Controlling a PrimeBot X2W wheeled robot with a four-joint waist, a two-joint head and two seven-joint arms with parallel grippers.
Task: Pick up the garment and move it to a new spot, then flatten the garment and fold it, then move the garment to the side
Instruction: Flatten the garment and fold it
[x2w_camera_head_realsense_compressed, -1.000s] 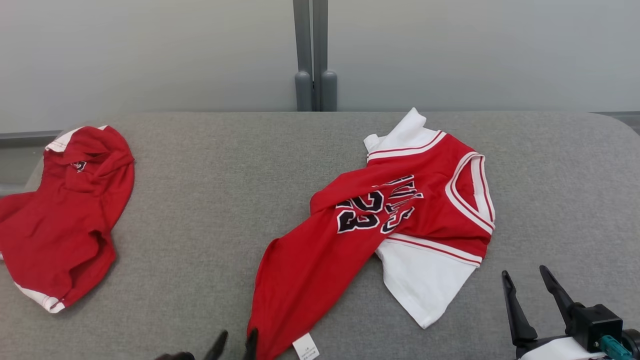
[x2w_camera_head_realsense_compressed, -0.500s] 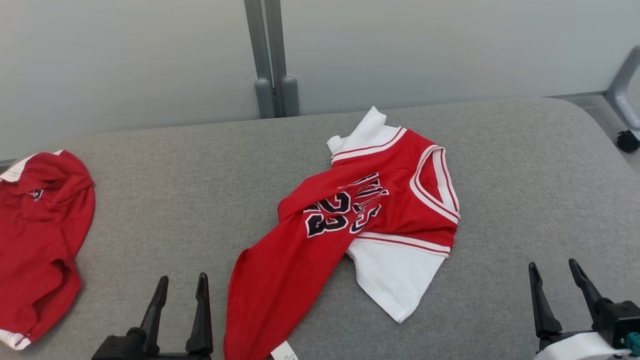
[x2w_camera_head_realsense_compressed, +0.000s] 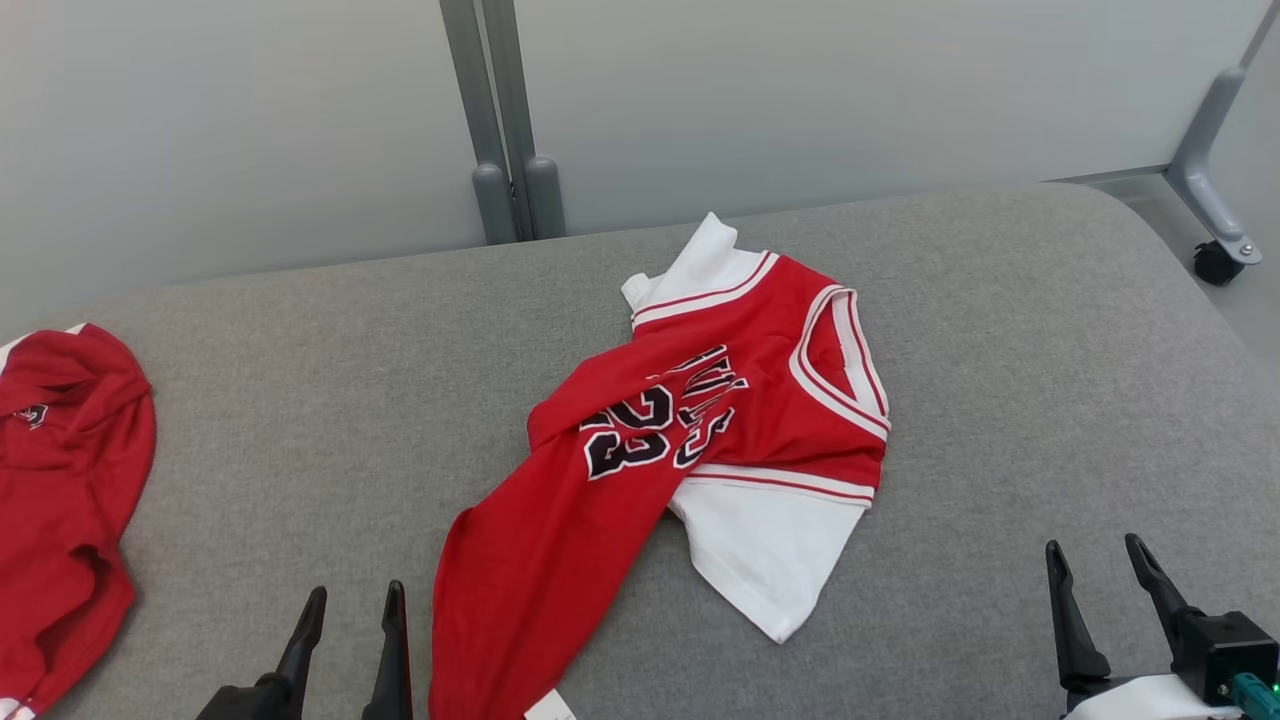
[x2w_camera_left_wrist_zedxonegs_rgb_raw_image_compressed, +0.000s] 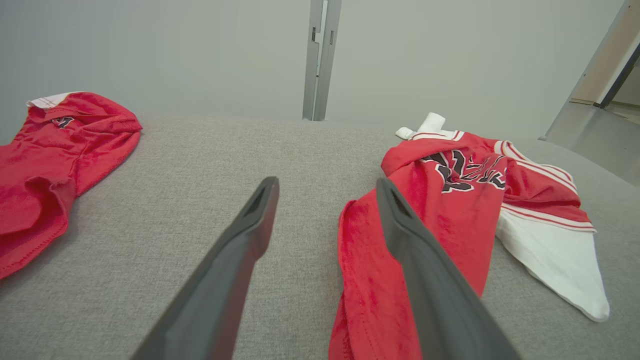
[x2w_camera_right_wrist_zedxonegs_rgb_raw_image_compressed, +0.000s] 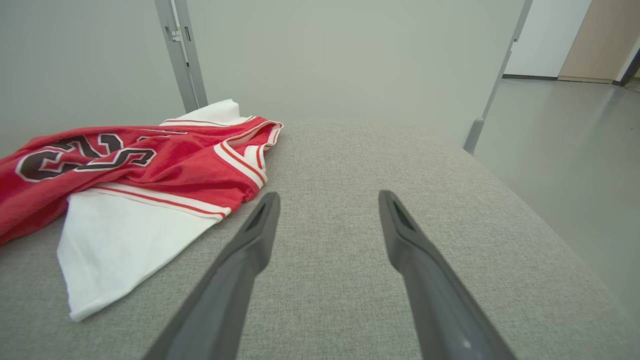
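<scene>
A red and white jersey (x2w_camera_head_realsense_compressed: 700, 430) with a black "23" lies crumpled in the middle of the grey padded table (x2w_camera_head_realsense_compressed: 300, 400). Its red body stretches toward me and its hem runs off the bottom of the head view. Just left of that hem my left gripper (x2w_camera_head_realsense_compressed: 356, 600) stands open and holds nothing. In the left wrist view the jersey (x2w_camera_left_wrist_zedxonegs_rgb_raw_image_compressed: 450, 200) lies beside and behind the right finger of the left gripper (x2w_camera_left_wrist_zedxonegs_rgb_raw_image_compressed: 326, 185). My right gripper (x2w_camera_head_realsense_compressed: 1092, 548) is open over bare table, right of the white sleeve. The right wrist view has the jersey (x2w_camera_right_wrist_zedxonegs_rgb_raw_image_compressed: 125, 165) left of the right gripper (x2w_camera_right_wrist_zedxonegs_rgb_raw_image_compressed: 328, 196).
A second red garment (x2w_camera_head_realsense_compressed: 60, 480) lies bunched at the table's left end, also in the left wrist view (x2w_camera_left_wrist_zedxonegs_rgb_raw_image_compressed: 55, 145). Grey posts (x2w_camera_head_realsense_compressed: 505, 150) stand behind the table against a pale wall. A frame leg with a caster (x2w_camera_head_realsense_compressed: 1215, 262) stands beyond the rounded right end.
The whole picture has slid left, so the camera has turned. My left gripper, close against the jersey's hem a second ago, now stands open to its left. The jersey lies as before.
</scene>
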